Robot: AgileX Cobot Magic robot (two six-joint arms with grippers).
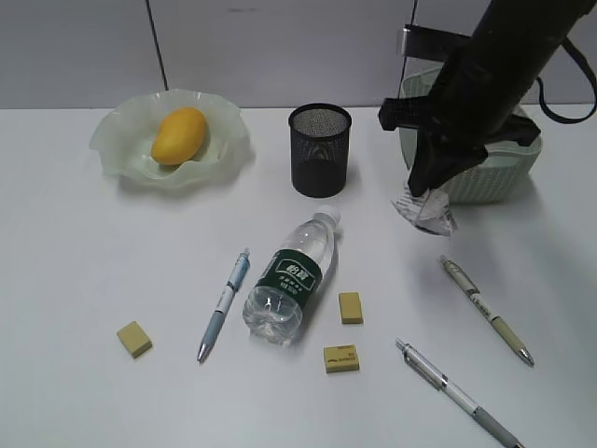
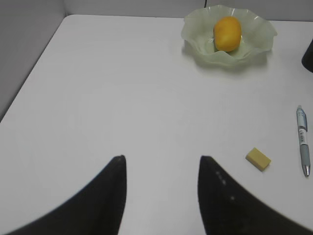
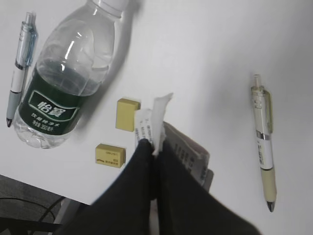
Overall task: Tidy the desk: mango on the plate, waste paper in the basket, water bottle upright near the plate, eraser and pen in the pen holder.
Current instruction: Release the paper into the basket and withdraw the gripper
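The mango (image 1: 178, 134) lies on the plate (image 1: 121, 131) — done. The right pincer (image 3: 152, 147), clamped on the waste paper (image 1: 424, 207), hangs beside the basket (image 1: 494, 173). The left pincer (image 2: 163, 169) stands apart, empty. The water bottle (image 1: 291, 278), pens and erasers lie on the counter (image 1: 84, 271) — pending.

The white desk (image 1: 84, 280) carries a plate (image 1: 121, 140), pen holder (image 1: 320, 149), basket (image 1: 494, 173), lying bottle (image 1: 291, 278), three pens (image 1: 224, 303) and three erasers (image 1: 134, 339).
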